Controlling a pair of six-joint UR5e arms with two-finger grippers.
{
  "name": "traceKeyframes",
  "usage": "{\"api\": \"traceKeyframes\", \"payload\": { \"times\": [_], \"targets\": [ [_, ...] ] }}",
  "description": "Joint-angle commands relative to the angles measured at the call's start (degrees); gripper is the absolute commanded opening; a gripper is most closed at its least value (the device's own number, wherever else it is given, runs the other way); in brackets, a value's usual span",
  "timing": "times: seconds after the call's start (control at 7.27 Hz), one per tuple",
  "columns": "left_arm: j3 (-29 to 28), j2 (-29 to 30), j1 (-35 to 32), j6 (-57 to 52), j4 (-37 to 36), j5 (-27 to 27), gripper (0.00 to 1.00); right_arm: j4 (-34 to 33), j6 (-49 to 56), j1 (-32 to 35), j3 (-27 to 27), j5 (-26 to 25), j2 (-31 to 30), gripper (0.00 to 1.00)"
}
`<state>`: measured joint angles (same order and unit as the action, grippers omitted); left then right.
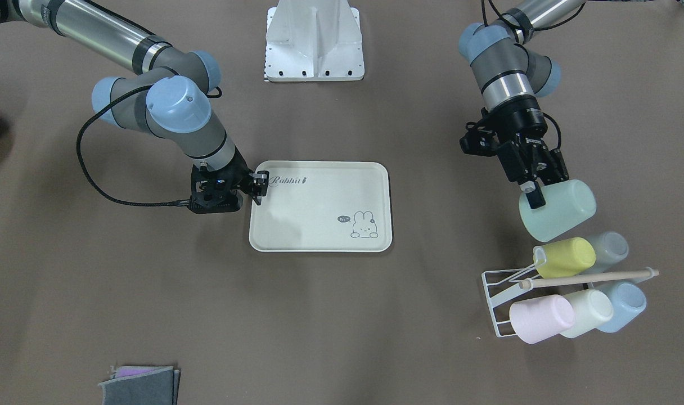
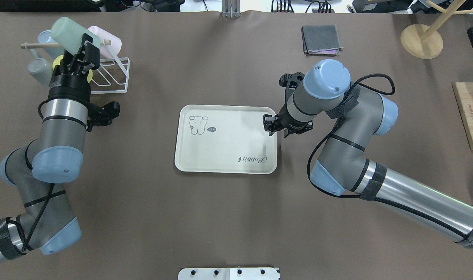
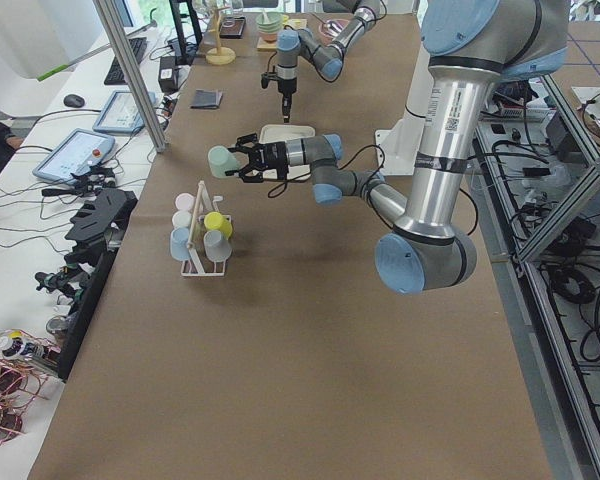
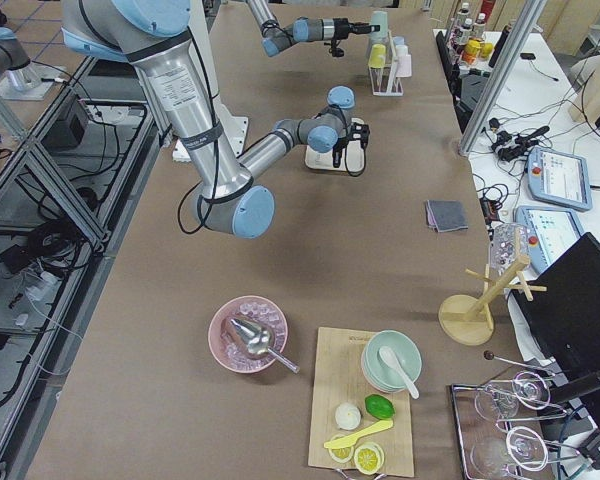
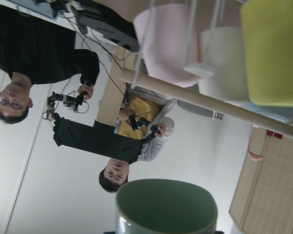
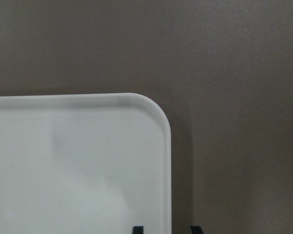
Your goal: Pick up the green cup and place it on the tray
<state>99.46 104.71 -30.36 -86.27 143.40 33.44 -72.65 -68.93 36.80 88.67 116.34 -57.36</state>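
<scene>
Green cup (image 1: 558, 211) in left tool (image 1: 536, 197) (near rack (image 1: 490, 304))

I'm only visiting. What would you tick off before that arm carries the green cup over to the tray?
1. Green cup held by the left gripper: ok.
2. Cup free of the rack: ok, it hangs off the rack.
3. Cup upright for setting down: not ok, it lies on its side.
4. Tray floor bare: ok.
5. Right gripper away from the landing spot: ok, it sits at the tray's corner rim.
6. Right gripper clamped on that rim: no, it is opening.
</scene>
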Motion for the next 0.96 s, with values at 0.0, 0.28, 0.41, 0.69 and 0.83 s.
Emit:
{"api": "traceKeyframes", "payload": {
  "times": [0.0,0.28,0.41,0.69,0.83],
  "targets": [
    [-0.06,4.08,-0.05,24.16,3.38,14.56,0.0,-0.73,0.99,0.55,0.1,0.12,-0.12,0.86],
    [-3.54,7.76,-0.14,65.74,4.07,37.19,0.0,-1.0,7.29,4.14,0.1,3.17,-2.22,1.0],
    [-6.27,11.01,-0.14,75.28,7.21,44.45,0.0,-1.26,11.32,6.59,0.19,5.72,-4.23,1.0],
    [-10.93,13.66,-0.22,93.71,17.12,54.9,0.0,-9.65,23.78,11.87,0.89,6.88,-5.05,1.0],
    [-15.91,15.85,-0.05,100.18,24.13,58.98,0.0,-11.96,28.11,14.33,0.81,6.97,-5.48,1.0]
  ]
}}
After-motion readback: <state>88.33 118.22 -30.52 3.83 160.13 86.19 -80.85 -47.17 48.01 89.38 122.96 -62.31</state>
